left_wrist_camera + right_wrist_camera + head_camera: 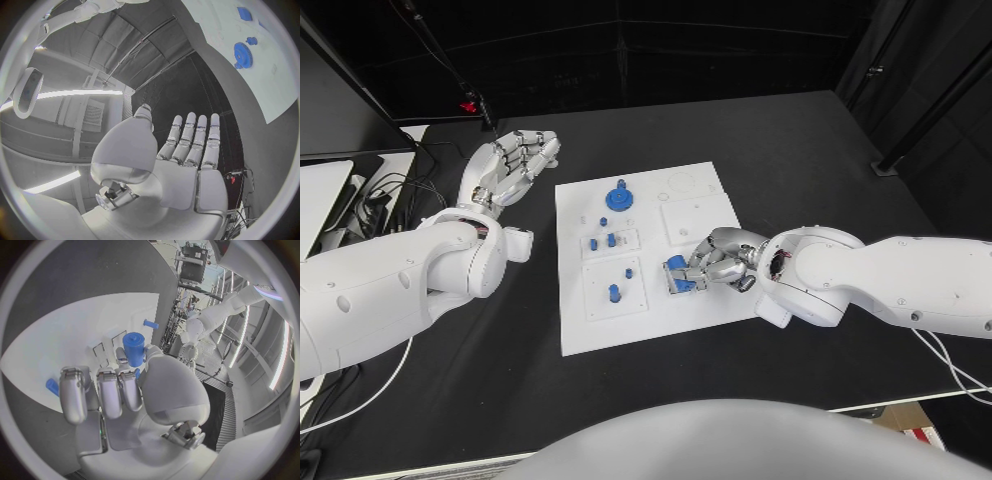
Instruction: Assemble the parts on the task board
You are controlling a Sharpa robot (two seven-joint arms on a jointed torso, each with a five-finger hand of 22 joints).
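Right hand (711, 262) grips a blue part (134, 349); left hand (514, 165) spread.

A white task board (646, 310) lies on a black desk (776, 150), dotted with small blue parts, among them a blue gear (619, 198) and blue pegs (613, 293). Two silver hands, the left hand (514, 160) and the right hand (711, 262), extend from glossy white arms. The right hand closes on a blue cylinder (134, 349), apparently plain and unpatterned.
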